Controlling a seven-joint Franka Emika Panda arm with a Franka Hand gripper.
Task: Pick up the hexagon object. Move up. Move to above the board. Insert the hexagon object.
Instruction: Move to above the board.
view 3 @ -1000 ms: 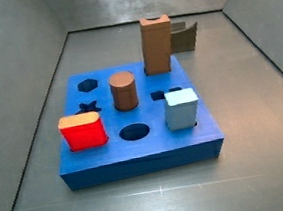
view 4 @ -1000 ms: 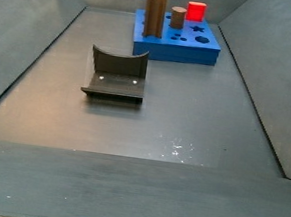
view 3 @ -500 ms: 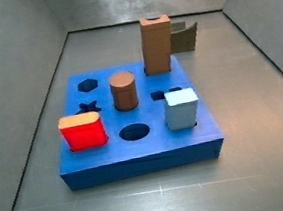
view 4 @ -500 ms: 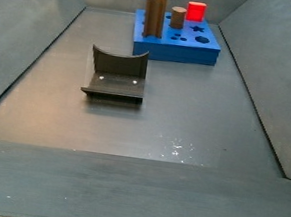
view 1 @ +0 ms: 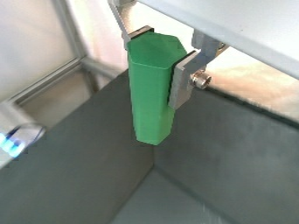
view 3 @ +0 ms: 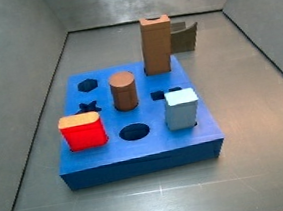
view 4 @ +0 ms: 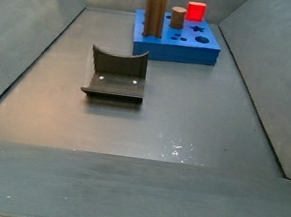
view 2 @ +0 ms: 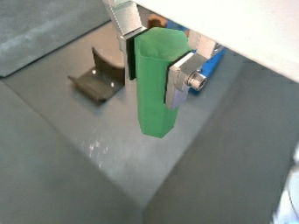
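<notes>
In both wrist views we see the gripper [view 1: 160, 54] closed on the hexagon object [view 1: 152, 92], a slender green six-sided peg. Its flat silver fingers [view 1: 187, 77] press against opposite faces of the peg near its upper end, and the peg hangs upright below them, clear of the dark floor. In a wrist view the gripper [view 2: 149, 59] holds the hexagon object [view 2: 159, 87] well above the floor, with the dark L-shaped fixture [view 2: 96, 80] beyond it and a sliver of blue just past the fingers. Neither the gripper nor the peg shows in the side views.

In a side view the board [view 3: 136, 121], a large flat blue square block, lies on the grey floor. Its hexagon hole [view 3: 89, 84] at about 10 o'clock on the top face is empty, and so is the round hole [view 3: 135, 133] near 6 o'clock. A star hole [view 3: 89, 108] shows partly behind the red rounded block [view 3: 82, 132] seated at 8 o'clock. A brown round cylinder [view 3: 123, 91] stands in the middle, a tall brown rectangular block [view 3: 158, 44] at 1 o'clock, and a pale blue-grey block [view 3: 182, 109] at 4 o'clock. The fixture [view 3: 185, 36] stands just behind the board.

In a side view the fixture [view 4: 115, 74] sits on the floor nearer the camera, apart from the board [view 4: 177, 40].
</notes>
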